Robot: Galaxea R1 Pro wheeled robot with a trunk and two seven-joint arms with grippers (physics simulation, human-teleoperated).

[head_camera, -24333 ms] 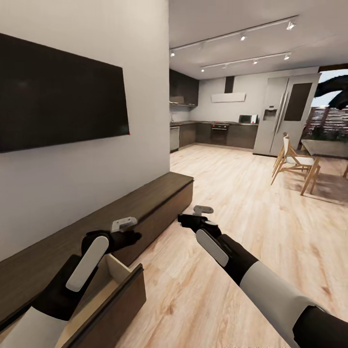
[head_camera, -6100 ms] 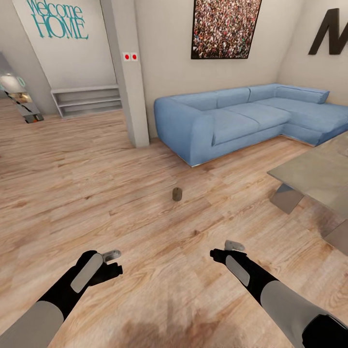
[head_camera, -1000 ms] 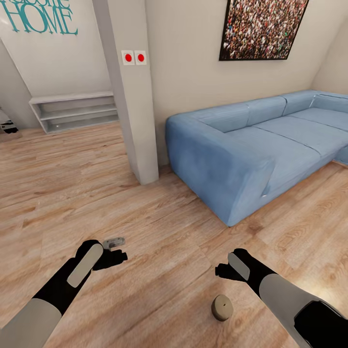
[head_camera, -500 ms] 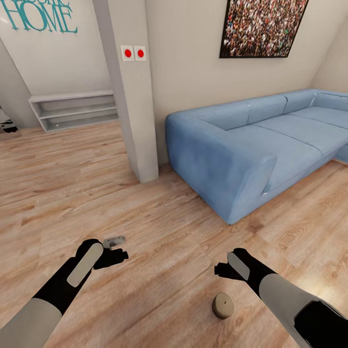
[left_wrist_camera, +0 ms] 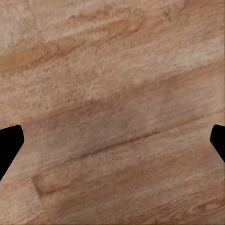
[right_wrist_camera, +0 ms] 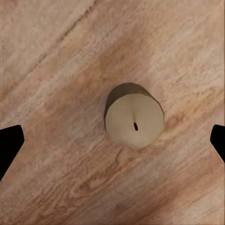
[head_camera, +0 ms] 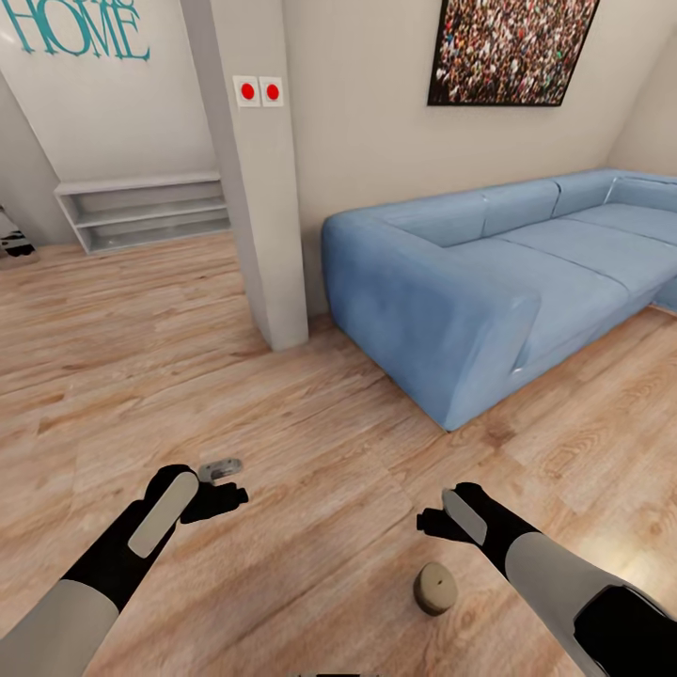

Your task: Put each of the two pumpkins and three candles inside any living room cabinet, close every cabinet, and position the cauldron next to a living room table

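Candle (head_camera: 435, 589) stands upright on the wood floor (head_camera: 310, 451), a short beige cylinder with a dark wick dot on its flat top. In the head view it sits at about 5 o'clock from frame centre, just beside the right forearm and close under the right gripper (head_camera: 434, 523). Right wrist view puts the candle (right_wrist_camera: 134, 115) near the middle between the two black fingertips (right_wrist_camera: 9, 140), which sit at opposite edges of the picture; fingers wide apart, not touching the candle, nothing held.

Left gripper (head_camera: 230, 491) hangs over bare planks at about 7 o'clock in the head view. Left wrist view: plank grain (left_wrist_camera: 112, 112) below, black fingertips (left_wrist_camera: 8, 143) at both edges, spread wide, nothing between them.

Surroundings, head view:
- Blue sofa (head_camera: 489, 273) at 2–3 o'clock, its near armrest corner well apart from the candle.
- Grey pillar (head_camera: 254, 188) at 11 o'clock, two white plates with red dots (head_camera: 259, 91) on it.
- Low pale shelf unit (head_camera: 141, 212) against the wall at 10 o'clock.
- Teal "HOME" lettering (head_camera: 80, 28) at 11 o'clock, partly cropped.
- Dark-framed speckled picture (head_camera: 512, 47) at 1 o'clock above the sofa.
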